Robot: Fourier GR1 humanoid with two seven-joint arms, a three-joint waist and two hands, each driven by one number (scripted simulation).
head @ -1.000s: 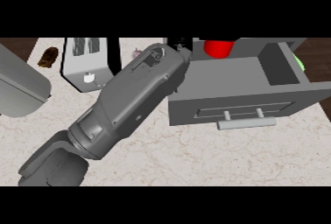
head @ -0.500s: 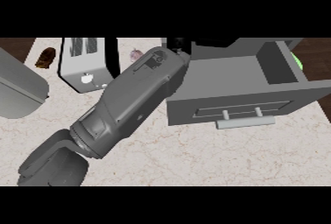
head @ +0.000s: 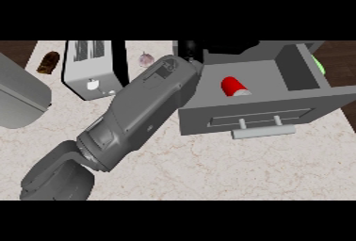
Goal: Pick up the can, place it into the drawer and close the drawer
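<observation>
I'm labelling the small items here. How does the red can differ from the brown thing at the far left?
The red can lies inside the open drawer; the brown item sits out on the counter left of the toaster. The can is bright red with a pale end; the brown item is dark and dull. The can looks larger. Both are small and roundish, and no hand touches either.

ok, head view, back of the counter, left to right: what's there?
Brown item → toaster → small purplish item → black hand → red can lying in the open drawer → green object.
</observation>
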